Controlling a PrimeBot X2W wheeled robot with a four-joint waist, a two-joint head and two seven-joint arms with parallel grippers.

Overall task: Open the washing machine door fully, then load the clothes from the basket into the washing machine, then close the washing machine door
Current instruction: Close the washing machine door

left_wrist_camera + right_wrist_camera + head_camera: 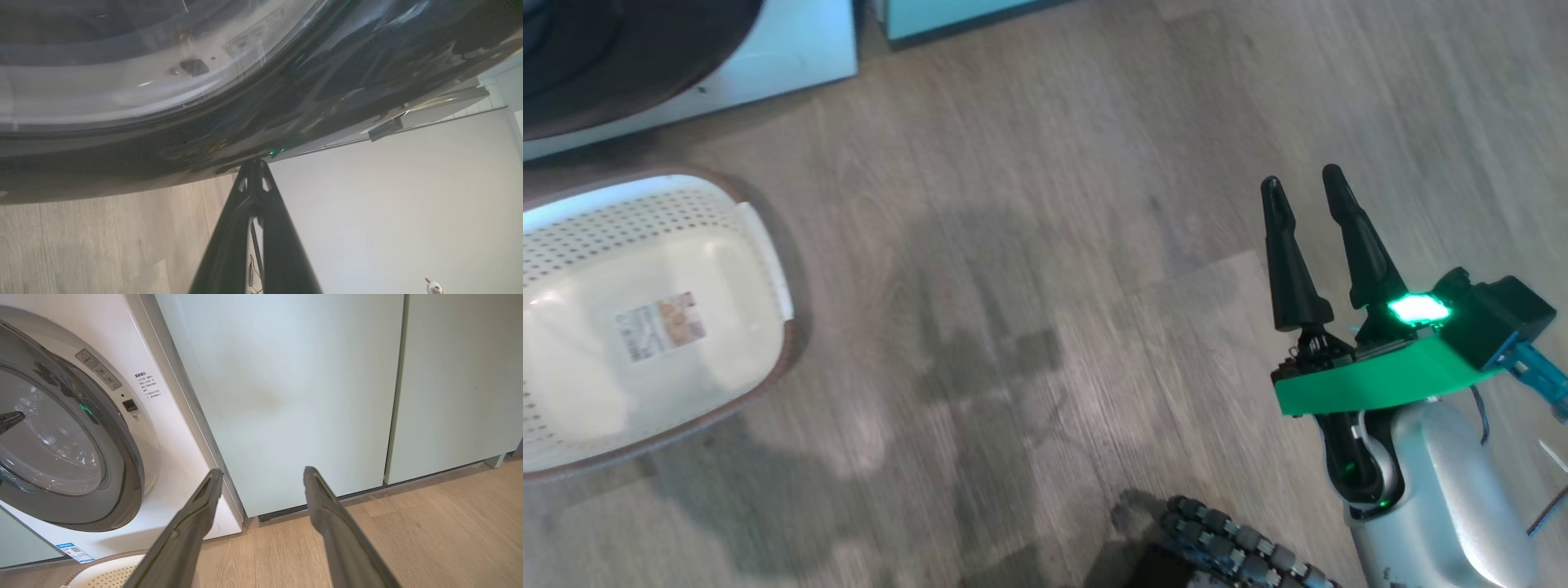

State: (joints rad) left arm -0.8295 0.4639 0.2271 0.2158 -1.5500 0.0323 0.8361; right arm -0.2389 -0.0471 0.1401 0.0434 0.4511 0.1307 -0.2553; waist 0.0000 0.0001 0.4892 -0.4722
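The washing machine [175, 449] stands white at the left, and its front shows at the top left of the head view [792, 49]. The washing machine door [126, 465] hangs ajar, close to the front. Its glossy black rim [327, 73] curves over my left gripper [253, 163], which is shut on nothing, tips against the rim's edge. The door's dark rim [621, 49] sits at the top left corner. The basket [654, 327] lies on the floor at the left, its inside bare down to the label sticker; its rim [106, 571] shows too. The clothes are out of view. My right gripper [1301, 178] hangs open over the floor [263, 471].
Pale mint-green cabinet panels [306, 396] stand right of the machine, their base also at the top of the head view [947, 16]. Wood floor [1029, 245] spreads between basket and right arm. My wheeled base [1233, 547] shows at the bottom.
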